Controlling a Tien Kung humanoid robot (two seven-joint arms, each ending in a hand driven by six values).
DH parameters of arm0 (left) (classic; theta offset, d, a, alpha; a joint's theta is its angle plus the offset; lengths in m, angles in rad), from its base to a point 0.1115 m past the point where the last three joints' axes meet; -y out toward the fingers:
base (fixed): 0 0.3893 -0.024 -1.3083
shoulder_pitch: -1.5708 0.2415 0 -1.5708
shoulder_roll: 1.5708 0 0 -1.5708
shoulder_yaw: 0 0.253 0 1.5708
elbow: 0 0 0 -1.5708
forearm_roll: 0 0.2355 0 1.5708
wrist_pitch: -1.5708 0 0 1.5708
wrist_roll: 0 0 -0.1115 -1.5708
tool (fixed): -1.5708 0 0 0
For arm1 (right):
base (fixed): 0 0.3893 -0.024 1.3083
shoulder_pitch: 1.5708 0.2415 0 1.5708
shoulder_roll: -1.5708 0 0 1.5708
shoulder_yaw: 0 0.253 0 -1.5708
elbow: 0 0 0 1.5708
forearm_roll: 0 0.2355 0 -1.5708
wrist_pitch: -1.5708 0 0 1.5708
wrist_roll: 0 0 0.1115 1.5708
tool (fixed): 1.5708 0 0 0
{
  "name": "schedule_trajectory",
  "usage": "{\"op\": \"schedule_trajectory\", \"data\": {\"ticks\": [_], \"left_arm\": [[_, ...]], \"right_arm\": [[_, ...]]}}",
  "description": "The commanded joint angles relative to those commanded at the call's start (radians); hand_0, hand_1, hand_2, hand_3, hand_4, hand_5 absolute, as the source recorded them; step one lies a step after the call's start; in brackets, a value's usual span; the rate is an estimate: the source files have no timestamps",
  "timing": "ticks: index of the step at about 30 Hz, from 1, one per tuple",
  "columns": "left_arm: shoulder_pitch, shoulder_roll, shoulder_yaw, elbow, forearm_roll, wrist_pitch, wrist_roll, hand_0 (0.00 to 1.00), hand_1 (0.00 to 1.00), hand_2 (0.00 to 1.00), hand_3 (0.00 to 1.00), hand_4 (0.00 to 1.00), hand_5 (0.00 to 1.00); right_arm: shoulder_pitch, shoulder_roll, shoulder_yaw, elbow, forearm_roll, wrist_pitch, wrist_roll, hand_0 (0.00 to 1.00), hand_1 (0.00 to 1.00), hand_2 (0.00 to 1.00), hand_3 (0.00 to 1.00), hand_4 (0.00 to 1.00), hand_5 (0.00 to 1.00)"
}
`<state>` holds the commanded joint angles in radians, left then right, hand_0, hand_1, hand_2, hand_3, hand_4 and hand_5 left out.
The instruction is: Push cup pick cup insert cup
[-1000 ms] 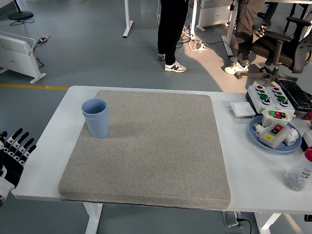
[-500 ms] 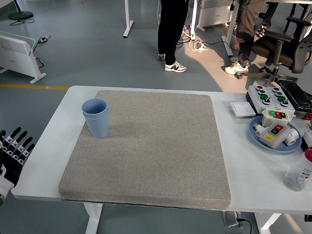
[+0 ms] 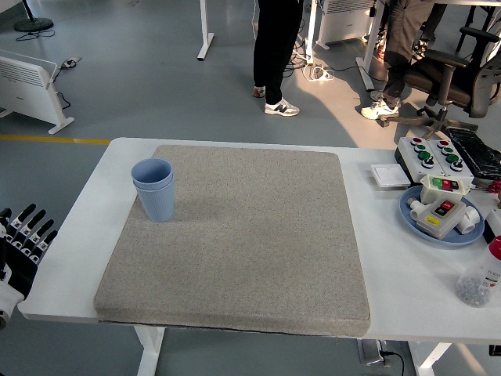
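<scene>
Black and white, my left hand [image 3: 22, 247] hangs at about eight o'clock, just off the near-left corner of the white table [image 3: 78, 211], fingers spread and pointing up, holding nothing. My right hand does not show at all.

Ahead of me, a grey felt mat [image 3: 243, 235] covers most of the tabletop, its near edge close to the table's near edge. On the mat's far-left part, at about ten o'clock from its middle, stand the blue cups [image 3: 154, 189]: one sits nested inside the other, both upright, the inner rim showing just above the outer one. They are well apart from my hand.

Off at three o'clock, on the bare table right of the mat, a blue plate [image 3: 441, 232] carries a pale switch box with coloured buttons [image 3: 439, 206]. Nearer me at four o'clock, by the right edge, is a clear bottle [image 3: 479, 280] with small dark bits in its bottom. Farther out, at two o'clock, a white pad [image 3: 389, 175] lies flat beside a button box [image 3: 433, 153] with green and red buttons.

Beyond the far edge, at twelve o'clock, a person's dark trouser legs and sneakers [image 3: 275, 55] stand on the grey floor, and another person's legs [image 3: 391, 63] stand near an office chair [image 3: 458, 74] at one o'clock.
</scene>
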<state>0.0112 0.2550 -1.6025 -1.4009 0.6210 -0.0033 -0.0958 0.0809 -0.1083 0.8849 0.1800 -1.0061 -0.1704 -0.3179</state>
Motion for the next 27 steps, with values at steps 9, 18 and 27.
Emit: {"op": "schedule_trajectory", "data": {"ticks": [9,18,27], "left_arm": [[-0.001,-0.001,-0.002,0.003,0.006,-0.006,-0.001,0.869,0.873,0.898,0.859,0.611,0.998],[0.000,-0.002,0.002,0.007,0.010,-0.009,0.002,0.869,0.874,0.900,0.860,0.617,0.998],[0.006,-0.001,0.003,0.008,0.012,-0.008,0.002,0.869,0.874,0.900,0.861,0.621,0.998]], "right_arm": [[-0.001,0.000,-0.001,0.000,-0.004,0.001,-0.002,0.530,0.547,0.644,0.641,0.222,0.743],[-0.003,0.001,-0.001,0.000,-0.004,0.000,-0.002,0.530,0.547,0.644,0.641,0.222,0.745],[-0.011,0.000,-0.002,0.000,-0.011,0.002,-0.004,0.530,0.547,0.644,0.641,0.222,0.744]]}}
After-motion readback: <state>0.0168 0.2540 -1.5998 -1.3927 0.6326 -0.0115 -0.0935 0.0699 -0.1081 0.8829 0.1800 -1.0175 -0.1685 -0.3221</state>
